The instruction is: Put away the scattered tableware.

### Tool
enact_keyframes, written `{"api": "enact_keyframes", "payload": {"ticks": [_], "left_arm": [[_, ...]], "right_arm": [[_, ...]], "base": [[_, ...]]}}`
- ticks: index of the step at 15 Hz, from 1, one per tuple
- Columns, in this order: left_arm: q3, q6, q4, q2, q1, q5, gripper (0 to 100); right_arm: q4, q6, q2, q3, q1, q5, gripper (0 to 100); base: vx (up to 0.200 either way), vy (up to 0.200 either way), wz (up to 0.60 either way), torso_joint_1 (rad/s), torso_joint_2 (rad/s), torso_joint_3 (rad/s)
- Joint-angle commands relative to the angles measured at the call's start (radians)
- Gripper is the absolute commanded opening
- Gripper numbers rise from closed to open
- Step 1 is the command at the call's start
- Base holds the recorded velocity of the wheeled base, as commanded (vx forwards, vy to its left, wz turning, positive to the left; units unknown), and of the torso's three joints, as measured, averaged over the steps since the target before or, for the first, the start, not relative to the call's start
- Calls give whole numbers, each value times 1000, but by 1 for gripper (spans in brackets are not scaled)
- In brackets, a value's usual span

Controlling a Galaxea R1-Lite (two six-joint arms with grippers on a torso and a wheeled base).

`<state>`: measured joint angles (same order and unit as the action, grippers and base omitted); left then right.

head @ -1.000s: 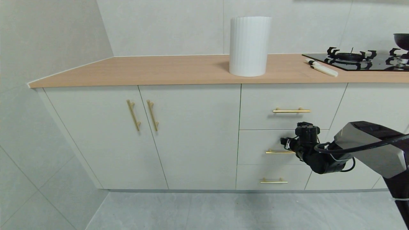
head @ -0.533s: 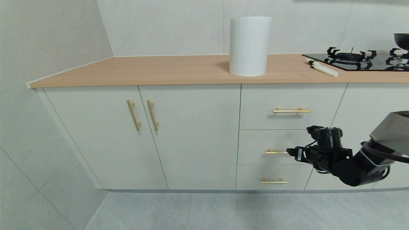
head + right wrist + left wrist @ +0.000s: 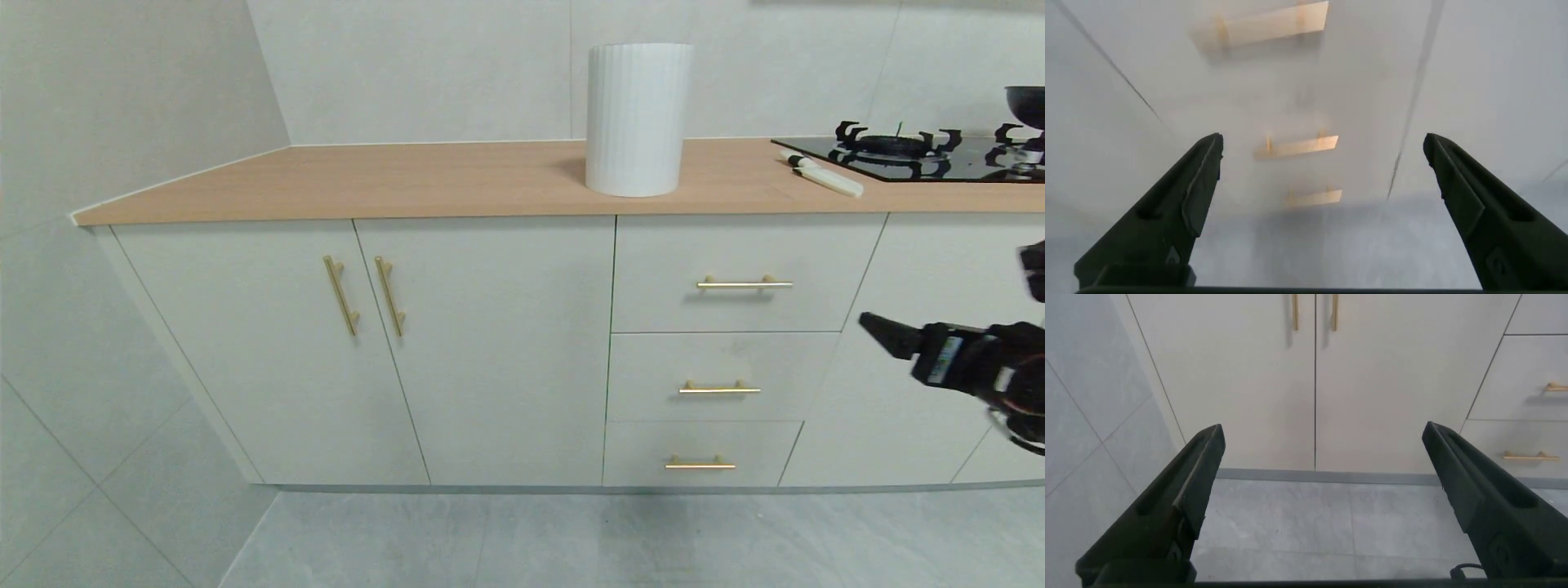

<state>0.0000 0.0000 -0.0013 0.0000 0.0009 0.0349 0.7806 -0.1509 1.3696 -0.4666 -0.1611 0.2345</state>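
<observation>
Writing: a small label (image 3: 947, 358) sits on my right gripper (image 3: 1321, 214); its print is too small to read.
Right gripper: released, fingers spread wide, held in front of the cabinet panel to the right of the drawers (image 3: 727, 351), about level with the middle one; the picture's right edge cuts it off.
Left gripper (image 3: 1321, 508): released, fingers wide apart, held well above the floor (image 3: 1290, 531) in front of the cupboard doors (image 3: 367, 343).
Utensil (image 3: 820, 173): pale and long, lying near the worktop's (image 3: 408, 180) front edge toward its right end, just beside the hob's (image 3: 898, 167) front left corner; I cannot tell what kind it is.
Holder (image 3: 638, 118): white, ribbed, upright near the worktop's front edge, above the seam between doors and drawers; its inside is hidden.
Cut off: a dark pot (image 3: 1027, 102) on the hob, at the far right.
</observation>
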Motion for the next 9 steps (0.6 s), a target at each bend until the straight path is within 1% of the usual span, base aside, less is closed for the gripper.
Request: {"api": "enact_keyframes", "payload": {"ticks": [1, 2, 3, 4, 5, 7, 9], "left_arm": [[0, 0, 0, 2, 1, 0, 100], [0, 0, 0, 2, 1, 0, 100], [0, 0, 0, 2, 1, 0, 100], [0, 0, 0, 2, 1, 0, 100], [0, 0, 0, 2, 1, 0, 100], [0, 0, 0, 2, -1, 0, 100], [0, 0, 0, 2, 1, 0, 100]], "right_arm": [[-224, 102, -612, 117, 32, 19, 100], [-350, 103, -715, 89, 34, 26, 100], [-526, 122, -840, 48, 35, 48, 100], [-638, 177, -920, 29, 48, 69, 100], [-704, 229, -1009, 26, 48, 78, 100], [-753, 275, -1103, 36, 57, 86, 100], [-839, 281, -1215, 37, 92, 118, 100]], "base": [[0, 0, 0, 0, 0, 0], [0, 0, 0, 0, 0, 0], [0, 0, 0, 0, 0, 0], [0, 0, 0, 0, 0, 0], [0, 0, 0, 0, 0, 0], [0, 0, 0, 0, 0, 0], [0, 0, 0, 0, 0, 0]]}}
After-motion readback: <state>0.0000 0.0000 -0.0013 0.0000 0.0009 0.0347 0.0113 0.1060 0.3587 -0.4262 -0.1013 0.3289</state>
